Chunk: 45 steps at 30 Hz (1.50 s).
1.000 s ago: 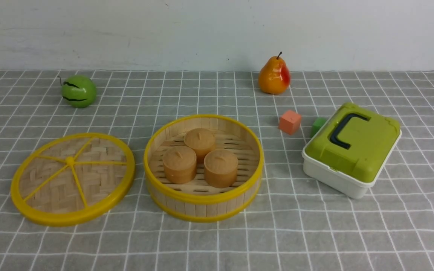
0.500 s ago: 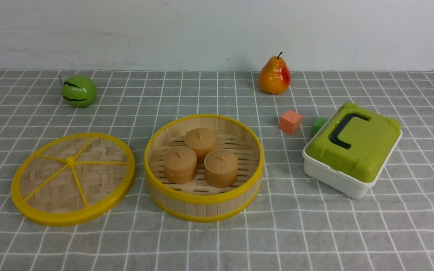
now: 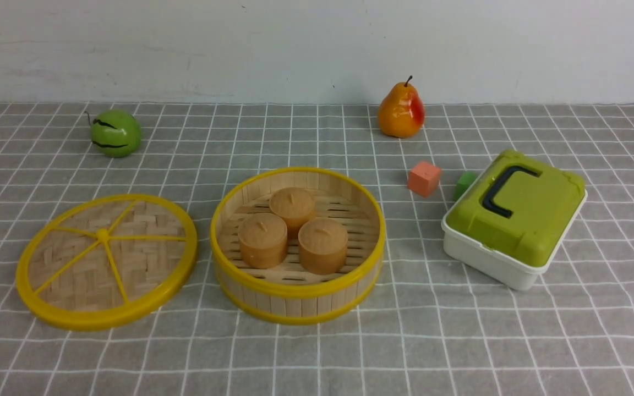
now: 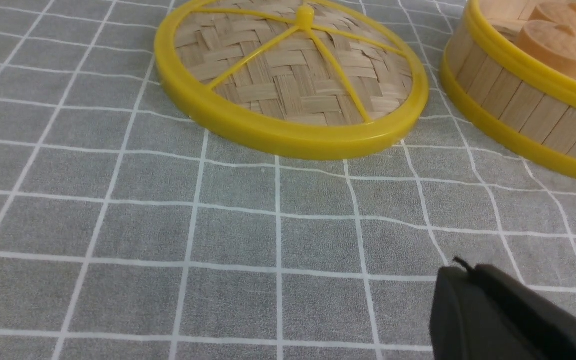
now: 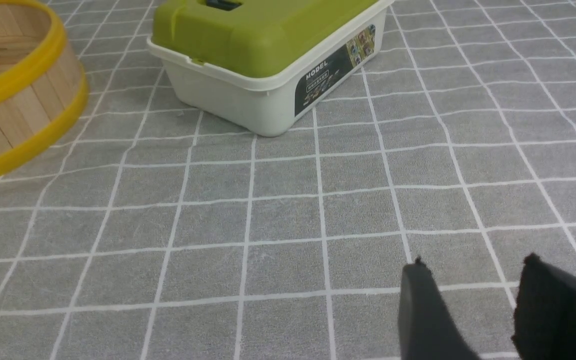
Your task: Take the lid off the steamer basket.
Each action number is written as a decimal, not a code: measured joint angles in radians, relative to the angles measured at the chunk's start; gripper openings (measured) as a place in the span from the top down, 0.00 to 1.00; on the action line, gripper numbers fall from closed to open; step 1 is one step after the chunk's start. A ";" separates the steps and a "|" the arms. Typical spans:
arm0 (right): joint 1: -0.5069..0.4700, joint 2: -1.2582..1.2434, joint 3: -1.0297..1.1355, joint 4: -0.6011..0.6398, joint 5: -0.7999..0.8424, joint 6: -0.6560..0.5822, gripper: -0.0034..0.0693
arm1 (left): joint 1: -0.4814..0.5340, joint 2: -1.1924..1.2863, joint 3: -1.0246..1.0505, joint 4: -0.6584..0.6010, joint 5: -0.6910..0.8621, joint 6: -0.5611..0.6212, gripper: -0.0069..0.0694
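Note:
The lid, a woven bamboo disc with a yellow rim and spokes, lies flat on the cloth left of the steamer basket. The basket is uncovered and holds three tan buns. Neither arm shows in the front view. In the left wrist view the lid and basket lie ahead of my left gripper, whose fingers are pressed together and empty. In the right wrist view my right gripper is open and empty over bare cloth, with the basket's edge ahead.
A white box with a green lid and dark handle stands right of the basket, also in the right wrist view. An orange cube and green cube lie behind it. A pear and green watermelon sit near the wall.

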State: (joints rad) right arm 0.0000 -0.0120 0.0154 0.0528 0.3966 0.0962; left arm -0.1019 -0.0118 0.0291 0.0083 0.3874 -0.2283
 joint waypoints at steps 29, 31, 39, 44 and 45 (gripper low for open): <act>0.000 0.000 0.000 0.000 0.000 0.000 0.62 | 0.000 0.000 0.000 0.000 0.003 0.000 0.90; 0.000 0.000 0.000 0.000 0.000 0.000 0.62 | 0.000 0.000 0.000 0.000 0.003 0.000 0.90; 0.000 0.000 0.000 0.000 0.000 0.000 0.62 | 0.000 0.000 0.000 0.000 0.003 0.000 0.89; 0.000 0.000 0.000 0.000 0.000 0.000 0.62 | 0.000 0.000 0.000 0.000 0.003 0.000 0.89; 0.000 0.000 0.000 0.000 0.000 0.000 0.62 | 0.000 0.000 0.000 0.000 0.003 0.000 0.89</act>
State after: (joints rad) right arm 0.0000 -0.0120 0.0154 0.0528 0.3966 0.0962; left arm -0.1019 -0.0118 0.0291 0.0083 0.3905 -0.2283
